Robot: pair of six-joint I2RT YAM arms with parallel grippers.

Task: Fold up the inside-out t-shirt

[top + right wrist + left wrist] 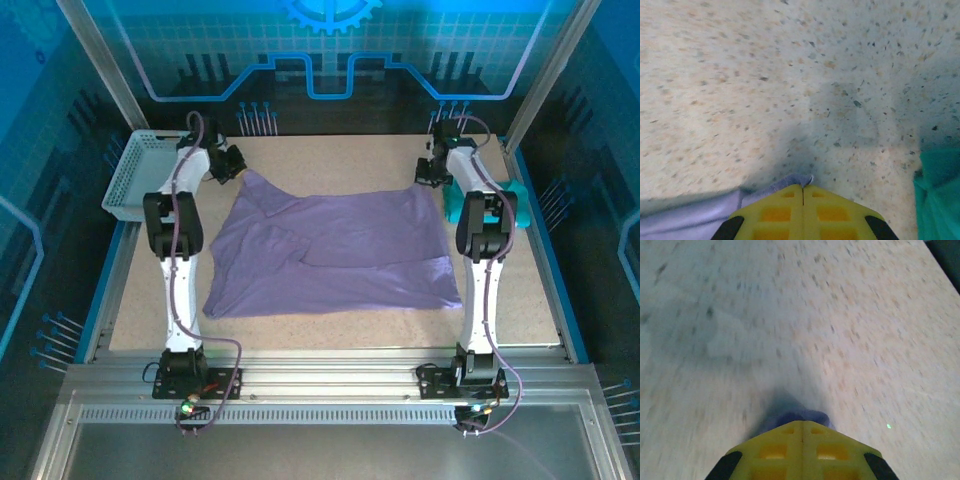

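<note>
Left tool: yellow jaws pressed together, a tuft of purple cloth pinched at their tip. It is clamped on the far-left corner of the t-shirt, low over the far-left part of the counter.

Right tool: jaws likewise clenched, with the cloth's edge emerging between them and trailing off to the left. It grips the shirt's far-right corner at the far-right part of the counter.

T-shirt: spread mostly flat across the middle of the counter. The far edge runs between the two tools, and the near edge lies loose toward the counter's near side. A diagonal crease runs across the left half.

Judgement: a matched grip on both far corners holds that edge at both ends, though it sags near the left one, so it can be carried as one line toward the near hem for a fold.

Basket stands at the counter's far-left edge. Teal garment lies at its far-right edge, just beside the right tool. There is a risk of snagging it.
</note>
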